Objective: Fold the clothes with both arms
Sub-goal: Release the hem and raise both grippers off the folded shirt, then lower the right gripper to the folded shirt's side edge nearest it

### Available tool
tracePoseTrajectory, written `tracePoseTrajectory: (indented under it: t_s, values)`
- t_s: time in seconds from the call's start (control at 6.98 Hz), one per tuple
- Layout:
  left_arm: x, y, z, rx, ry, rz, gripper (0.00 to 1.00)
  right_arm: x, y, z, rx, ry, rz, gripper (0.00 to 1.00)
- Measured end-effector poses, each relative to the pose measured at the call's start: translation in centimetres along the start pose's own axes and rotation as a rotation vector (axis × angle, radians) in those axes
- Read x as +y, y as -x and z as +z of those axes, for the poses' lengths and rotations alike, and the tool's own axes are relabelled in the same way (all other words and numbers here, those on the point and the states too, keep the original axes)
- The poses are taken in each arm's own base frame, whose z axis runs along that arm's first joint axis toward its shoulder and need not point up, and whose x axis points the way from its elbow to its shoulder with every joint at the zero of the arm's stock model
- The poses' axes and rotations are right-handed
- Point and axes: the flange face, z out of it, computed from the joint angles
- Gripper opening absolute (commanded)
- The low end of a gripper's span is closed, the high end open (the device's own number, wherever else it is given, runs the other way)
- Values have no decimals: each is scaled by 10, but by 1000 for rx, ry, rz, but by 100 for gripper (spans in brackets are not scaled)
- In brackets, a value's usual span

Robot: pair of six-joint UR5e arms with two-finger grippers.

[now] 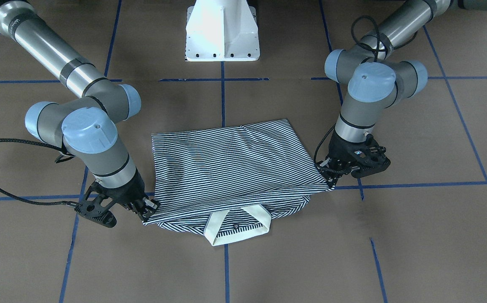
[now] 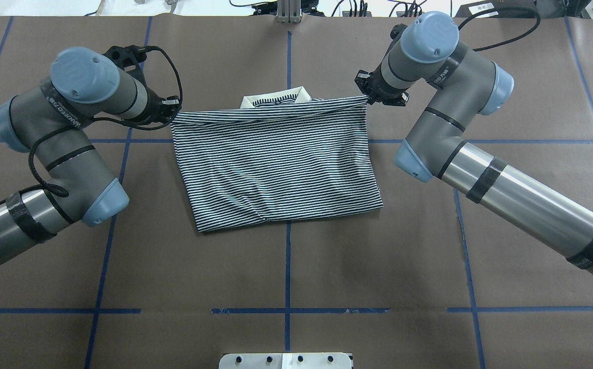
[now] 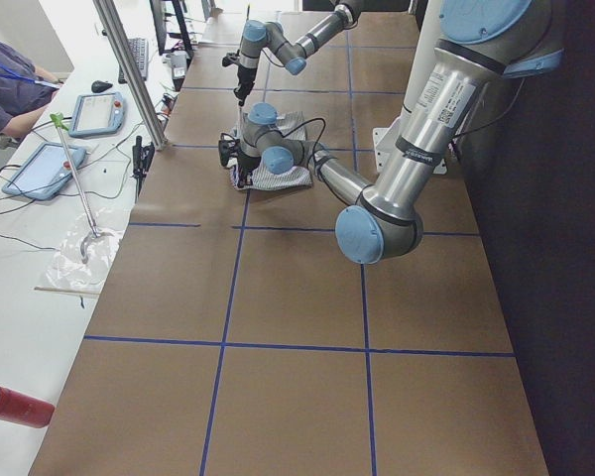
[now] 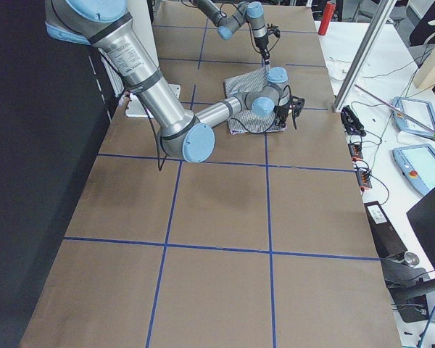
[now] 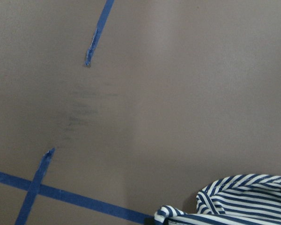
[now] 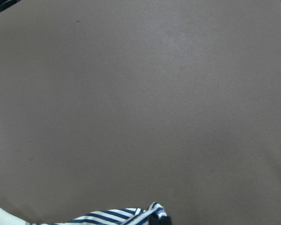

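Left tool (image 1: 326,176), right tool (image 1: 148,209) tight on shirt (image 1: 235,164) corners.

**Navy Stripes on a Brown Tabletop**

We saw a polo shirt (image 2: 281,164) in thin navy-and-white stripes, its collar (image 1: 211,229) plain cream. The tabletop (image 2: 378,256) was flat brown, crossed by a grid of blue tape lines (image 2: 287,266). The left arm (image 2: 65,138) and right arm (image 2: 511,192) were silver-grey with light-blue joint caps and black bands. The left end effector (image 1: 331,173) and right end effector (image 1: 144,210) were black, and the pedestal (image 1: 222,33) was white.
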Motion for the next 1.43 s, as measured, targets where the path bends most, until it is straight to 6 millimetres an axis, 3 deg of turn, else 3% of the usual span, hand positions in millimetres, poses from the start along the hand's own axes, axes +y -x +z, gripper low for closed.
tracePoseTrajectory:
  t_s: [0.14,0.29,0.43,1.15,1.43]
  values:
    - [-4,-13,1,6,-2,-4,0,0,9,-4,-10,-3,-2,0]
    - [-6,-20,1,9,-3,-6,28,1,16,-7,-18,-5,-3,6]
    - [-7,-22,2,9,-3,-8,99,2,17,-8,-19,-6,-5,99]
    - [-11,-26,1,12,-7,4,100,0,8,-4,-14,8,-89,100]
    - [-11,-31,-4,24,-9,6,100,15,-4,-7,-28,52,-119,100]
